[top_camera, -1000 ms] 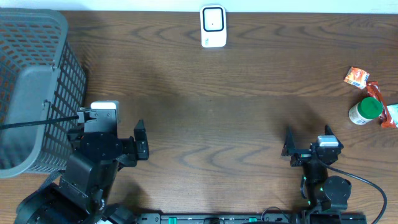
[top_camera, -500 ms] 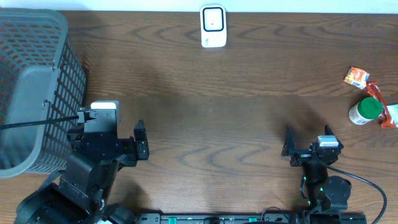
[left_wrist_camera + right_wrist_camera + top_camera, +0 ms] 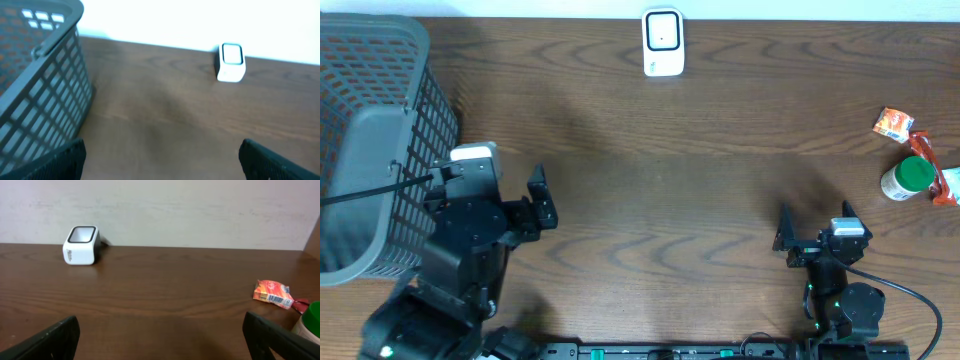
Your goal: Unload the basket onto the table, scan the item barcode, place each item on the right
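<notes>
Above the brown table (image 3: 670,180), left hand (image 3: 161,155) and right hand (image 3: 160,326) both wide open, empty, white scanner (image 3: 662,42) beyond.

Basket (image 3: 432,118) cropped overhead, green-capped bottle (image 3: 312,321) clipped in right wrist view, left wrist view blurred.

No word, brand or number can be read anywhere. The small white box-shaped plastic scanner (image 3: 80,245), at twelve o'clock on the dark wooden table (image 3: 160,290), has a faint grey mark on its side that is too small to make out. The crumpled orange-red foil packet (image 3: 272,293), at about two o'clock, shows a white patch with dark barcode bars, its digits illegible.
</notes>
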`<state>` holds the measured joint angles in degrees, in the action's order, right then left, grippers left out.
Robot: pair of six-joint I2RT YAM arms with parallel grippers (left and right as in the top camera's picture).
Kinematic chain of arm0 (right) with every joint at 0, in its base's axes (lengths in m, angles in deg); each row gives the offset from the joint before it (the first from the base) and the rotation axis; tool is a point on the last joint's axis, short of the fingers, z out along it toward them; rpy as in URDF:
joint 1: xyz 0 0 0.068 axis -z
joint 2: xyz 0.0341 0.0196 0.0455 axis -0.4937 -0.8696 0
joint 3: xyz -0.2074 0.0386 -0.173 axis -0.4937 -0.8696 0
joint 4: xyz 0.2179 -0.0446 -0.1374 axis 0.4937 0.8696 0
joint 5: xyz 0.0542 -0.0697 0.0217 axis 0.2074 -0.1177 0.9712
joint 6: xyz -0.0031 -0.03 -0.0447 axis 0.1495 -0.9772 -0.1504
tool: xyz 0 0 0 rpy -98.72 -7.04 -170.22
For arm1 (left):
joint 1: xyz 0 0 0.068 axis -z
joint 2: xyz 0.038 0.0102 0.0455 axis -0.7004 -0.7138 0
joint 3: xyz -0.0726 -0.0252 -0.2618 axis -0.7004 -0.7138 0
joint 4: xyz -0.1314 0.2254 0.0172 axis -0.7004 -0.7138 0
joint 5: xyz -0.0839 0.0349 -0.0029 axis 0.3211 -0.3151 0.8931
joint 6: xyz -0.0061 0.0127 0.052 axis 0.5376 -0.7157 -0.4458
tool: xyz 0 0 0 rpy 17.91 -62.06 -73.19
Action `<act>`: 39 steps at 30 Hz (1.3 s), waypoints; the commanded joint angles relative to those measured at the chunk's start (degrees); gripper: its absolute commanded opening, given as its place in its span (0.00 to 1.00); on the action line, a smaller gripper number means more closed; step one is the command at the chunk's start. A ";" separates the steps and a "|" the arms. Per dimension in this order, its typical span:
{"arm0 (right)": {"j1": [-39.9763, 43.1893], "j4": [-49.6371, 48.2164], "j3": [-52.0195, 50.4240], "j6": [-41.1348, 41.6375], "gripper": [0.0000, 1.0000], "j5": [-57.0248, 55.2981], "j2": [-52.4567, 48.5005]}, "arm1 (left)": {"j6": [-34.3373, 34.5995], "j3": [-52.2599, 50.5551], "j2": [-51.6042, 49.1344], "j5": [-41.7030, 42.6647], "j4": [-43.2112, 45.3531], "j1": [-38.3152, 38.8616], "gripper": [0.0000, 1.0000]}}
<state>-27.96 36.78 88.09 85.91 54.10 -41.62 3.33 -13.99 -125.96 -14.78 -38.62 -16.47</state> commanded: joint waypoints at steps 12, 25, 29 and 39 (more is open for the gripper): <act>-0.55 0.28 -0.07 0.42 0.99 -0.09 0.37 | -9.33 -37.38 25.20 10.64 27.78 -10.58 0.98; -0.55 0.28 -0.07 0.42 0.99 -0.09 0.37 | -18.29 -56.87 40.96 16.55 38.84 -16.46 0.98; -0.55 0.28 -0.07 0.42 0.99 -0.09 0.37 | -20.79 -61.27 42.91 16.52 42.49 -16.85 0.98; -0.55 0.28 -0.07 0.42 0.99 -0.07 0.37 | -22.08 -65.57 43.32 16.52 44.65 -20.68 0.98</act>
<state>-27.96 36.84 88.09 85.91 54.10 -41.62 -16.97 -77.98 -83.18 1.50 7.15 -35.86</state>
